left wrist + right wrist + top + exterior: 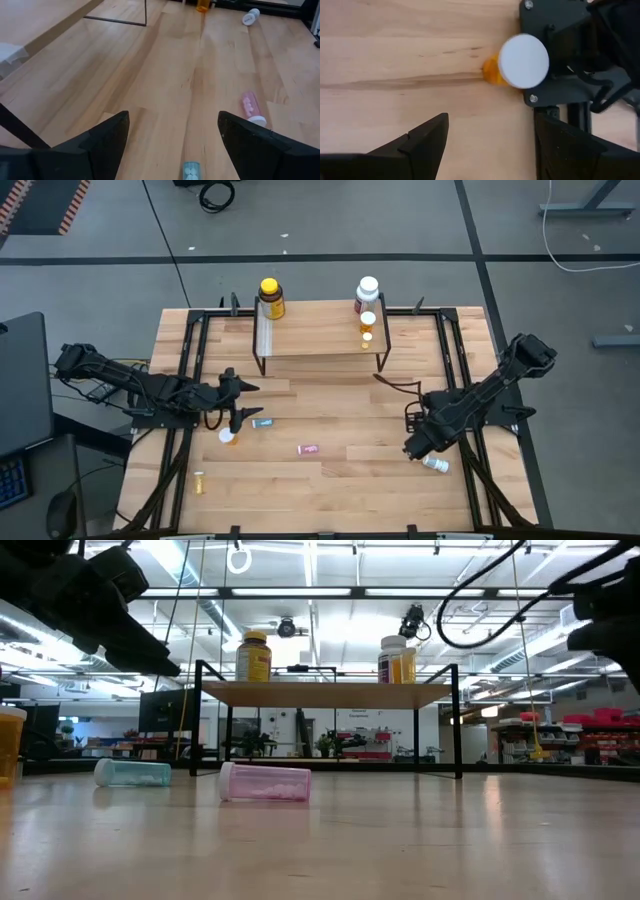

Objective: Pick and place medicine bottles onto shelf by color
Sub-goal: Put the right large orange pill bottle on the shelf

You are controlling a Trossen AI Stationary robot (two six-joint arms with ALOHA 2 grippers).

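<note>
Right gripper [412, 450], jaws spread, hovers lower right above an upright orange white-capped vial [436, 464]: light, rigid, best pinched across its barrel; left gripper [246, 402] likewise spread.

On the shelf [320, 340] a big yellow bottle [270, 298] stands at one end; a big white bottle [367, 293] and two orange vials [367, 326] stand at the other. A teal vial [263, 422] and a pink vial [308, 449] lie on their sides on the counter [340, 500].
</note>
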